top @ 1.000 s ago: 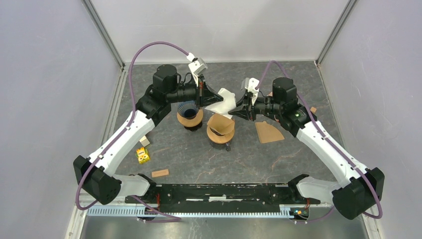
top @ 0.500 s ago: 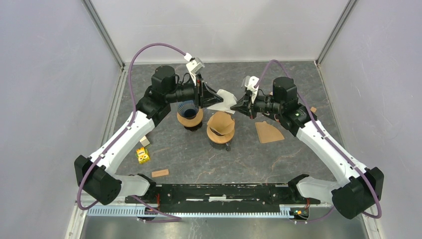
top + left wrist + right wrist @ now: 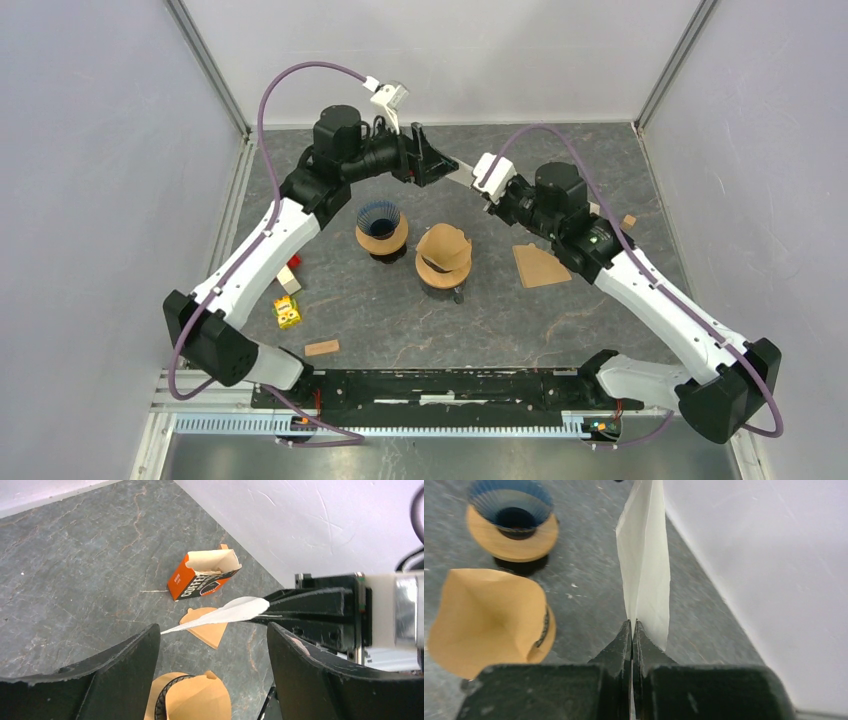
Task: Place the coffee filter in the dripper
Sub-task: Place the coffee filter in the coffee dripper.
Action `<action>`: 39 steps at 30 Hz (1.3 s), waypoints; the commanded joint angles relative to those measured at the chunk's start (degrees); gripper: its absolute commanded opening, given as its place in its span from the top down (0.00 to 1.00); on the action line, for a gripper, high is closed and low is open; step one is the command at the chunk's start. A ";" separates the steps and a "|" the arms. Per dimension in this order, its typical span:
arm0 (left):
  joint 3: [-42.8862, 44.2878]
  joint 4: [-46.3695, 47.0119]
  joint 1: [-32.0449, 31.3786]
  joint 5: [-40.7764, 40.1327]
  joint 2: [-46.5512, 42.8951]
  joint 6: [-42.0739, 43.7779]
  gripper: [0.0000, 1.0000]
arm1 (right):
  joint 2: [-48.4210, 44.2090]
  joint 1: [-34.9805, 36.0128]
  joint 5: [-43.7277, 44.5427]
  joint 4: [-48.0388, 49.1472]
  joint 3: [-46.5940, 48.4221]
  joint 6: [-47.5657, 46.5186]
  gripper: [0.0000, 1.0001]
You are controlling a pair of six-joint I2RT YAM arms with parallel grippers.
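My right gripper [image 3: 632, 627] is pressed together on the lower edge of the white coffee filter [image 3: 646, 565] and holds it flat and folded in the air, near the back wall. The left gripper [image 3: 214, 630] has its jaws wide apart around the free tip of the paper and grips nothing. So the filter is picked up, but it is not yet opened into a cone and not yet over a dripper. The blue dripper [image 3: 379, 218] stands empty, well apart from the paper, and I judge it to be the target. The second dripper [image 3: 443, 250] already carries a brown filter.
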 commanded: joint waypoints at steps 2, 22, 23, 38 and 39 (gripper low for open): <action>5.58 -2.97 -0.36 -4.95 3.10 -8.08 0.16 | -1.27 3.86 18.53 4.39 -0.19 -5.16 1.00; 0.34 3.88 -1.36 -0.10 3.28 -18.35 0.18 | 0.08 6.23 20.36 4.23 -0.94 -5.34 1.00; 0.33 4.12 -1.39 -0.02 3.54 -18.81 0.18 | 0.14 6.23 20.30 4.22 -0.93 -5.25 1.00; -1.45 7.07 -2.50 0.17 5.60 -24.07 0.21 | 1.11 6.21 18.87 4.36 -1.56 -4.63 1.00; -1.33 7.06 -2.52 0.07 5.96 -24.26 0.22 | 1.17 6.23 18.71 4.23 -1.57 -4.56 1.00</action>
